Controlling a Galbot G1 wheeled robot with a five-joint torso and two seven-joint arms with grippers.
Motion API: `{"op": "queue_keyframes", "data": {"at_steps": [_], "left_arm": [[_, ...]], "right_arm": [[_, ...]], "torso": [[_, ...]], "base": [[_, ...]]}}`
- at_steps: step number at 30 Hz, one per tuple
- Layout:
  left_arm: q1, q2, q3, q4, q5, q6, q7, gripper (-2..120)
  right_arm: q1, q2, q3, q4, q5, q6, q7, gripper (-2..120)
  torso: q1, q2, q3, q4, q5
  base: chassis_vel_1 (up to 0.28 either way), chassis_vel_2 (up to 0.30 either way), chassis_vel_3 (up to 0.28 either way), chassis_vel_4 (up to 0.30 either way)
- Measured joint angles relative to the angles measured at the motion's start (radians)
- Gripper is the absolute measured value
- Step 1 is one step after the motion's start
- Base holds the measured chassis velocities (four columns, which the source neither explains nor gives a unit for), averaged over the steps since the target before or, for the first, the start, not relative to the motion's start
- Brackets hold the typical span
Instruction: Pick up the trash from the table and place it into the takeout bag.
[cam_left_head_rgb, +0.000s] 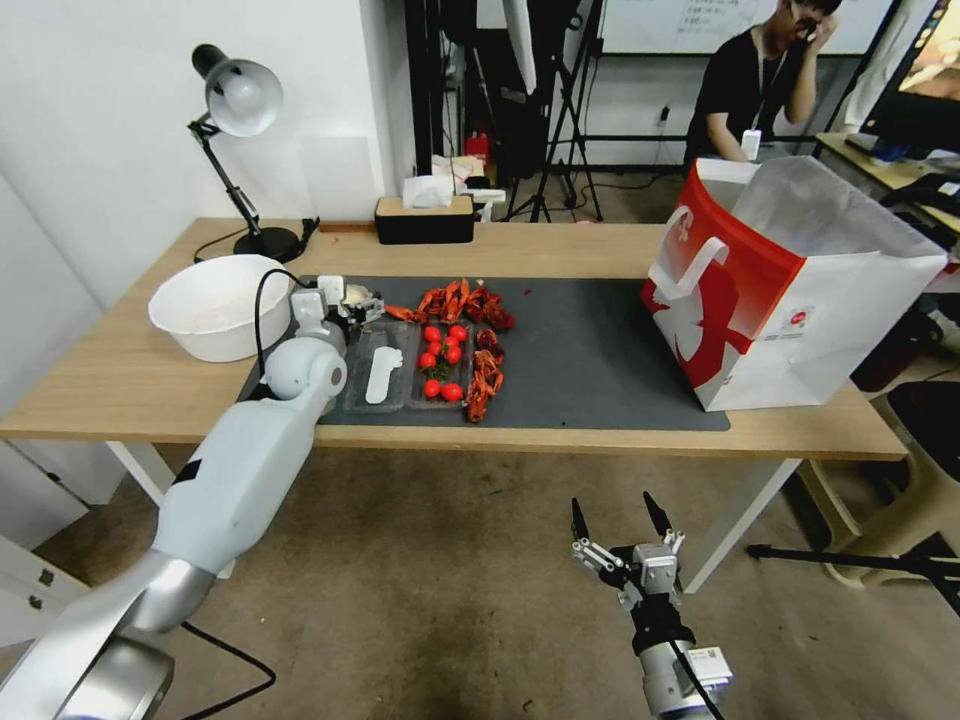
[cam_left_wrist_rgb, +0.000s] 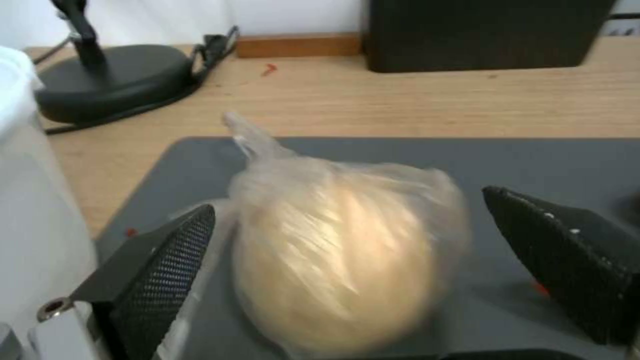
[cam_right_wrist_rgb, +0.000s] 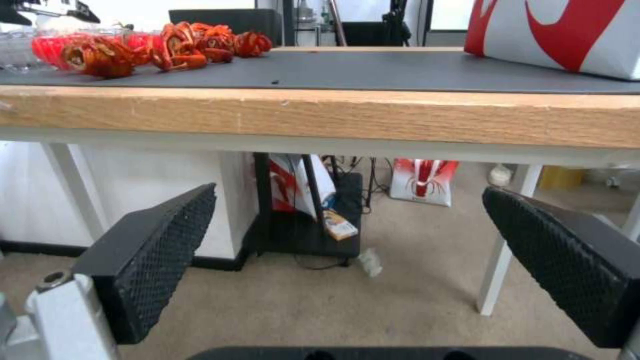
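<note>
A clear bag with pale yellow lump, knotted on top, is seen between the wide-spread left gripper fingers, ungripped

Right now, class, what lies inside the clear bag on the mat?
Inside the clear bag is a pale yellow lump, between the left end effector's open fingers. Its underside against the mat is hidden.

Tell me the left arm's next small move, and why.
Probably close the left gripper: its fingers stand open on either side of the clear bag with pale yellow lump, which lies on the dark grey mat, not yet gripped.
</note>
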Motion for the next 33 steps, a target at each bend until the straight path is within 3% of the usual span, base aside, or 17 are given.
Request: {"op": "queue_keyframes", "data": {"at_steps": [1,2,6,8,11,22,29,33], "left_arm": [[0.0,0.0,0.0,0.0,0.0,0.0,0.0,100],[-0.03,-0.005,0.01,0.05,0.008,0.0,-0.001,100],[-0.045,-0.01,0.012,0.075,0.015,-0.003,-0.002,100],[-0.073,-0.024,0.016,0.144,0.071,-0.025,-0.005,100],[-0.079,-0.028,0.016,0.172,0.089,-0.031,-0.005,100],[-0.068,-0.044,0.002,0.187,0.037,-0.002,0.012,98],[-0.059,-0.04,-0.008,0.184,0.031,-0.011,0.015,70],[-0.056,-0.037,-0.01,0.183,0.03,-0.022,0.017,61]], "right_arm": [[0.0,0.0,0.0,0.0,0.0,0.0,0.0,100],[-0.002,-0.001,0.002,0.0,0.0,0.001,0.002,100],[-0.003,-0.002,0.002,-0.001,0.0,0.001,0.003,100],[-0.002,-0.005,-0.001,-0.014,0.0,0.005,0.003,100],[0.0,-0.006,-0.007,-0.019,-0.001,0.008,0.003,100],[0.006,-0.015,-0.006,-0.022,0.0,0.009,0.003,100],[0.007,-0.018,-0.008,-0.027,0.001,0.011,0.004,100],[0.008,-0.017,-0.01,-0.029,0.001,0.012,0.004,100]], "torso": [[0.0,0.0,0.0,0.0,0.0],[0.0,0.0,0.0,0.0001,-0.0001],[0.0,0.0,0.0,0.0002,-0.0001],[0.0,0.0,0.0,0.0001,-0.0002],[0.0,0.0,0.0,0.0001,0.0],[0.0,0.0,0.0,0.0001,0.0],[0.0,0.0,0.0,0.0002,0.0],[0.0,0.0,0.0,0.0002,-0.0001]], "base": [[0.0,0.0,0.0,0.0],[0.0,0.0,0.0,0.0],[0.0,0.0,0.0,0.0],[0.0,0.0,0.0,0.0],[0.0,0.0,0.0,0.0],[0.0,0.0,0.0,0.0],[0.0,0.0,0.0,0.0],[0.0,0.0,0.0,0.0]]}}
